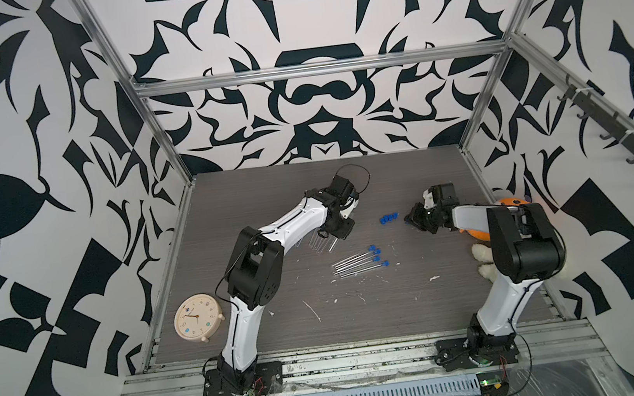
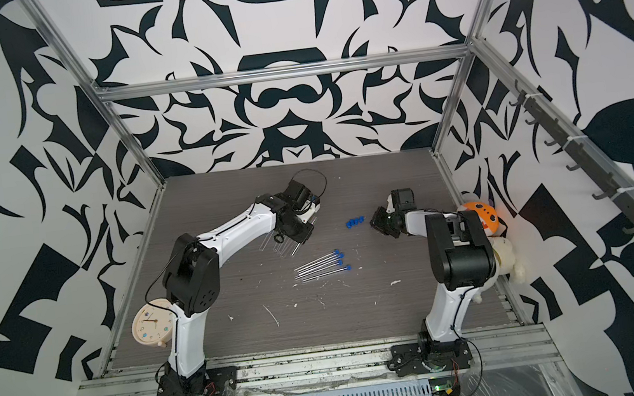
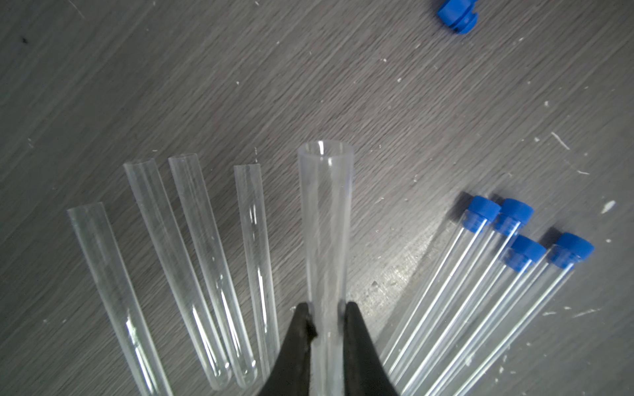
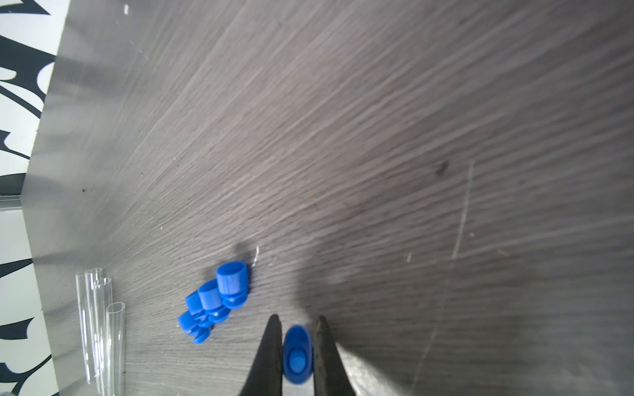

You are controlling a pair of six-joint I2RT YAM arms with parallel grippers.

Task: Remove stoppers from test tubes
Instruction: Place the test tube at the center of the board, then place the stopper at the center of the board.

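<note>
**Inspector:** In a top view, four capped tubes (image 1: 355,264) lie on the table (image 1: 402,315), with loose stoppers (image 1: 388,218) beyond. The jaws are too small to read there.

**Operator:** And the wrists?

**Inspector:** Your left gripper (image 3: 326,310) pinches an open tube (image 3: 326,223). Your right gripper (image 4: 297,324) pinches a stopper (image 4: 297,356). The tubes are light, slick and likely brittle, so hold them mid-shaft.
</note>
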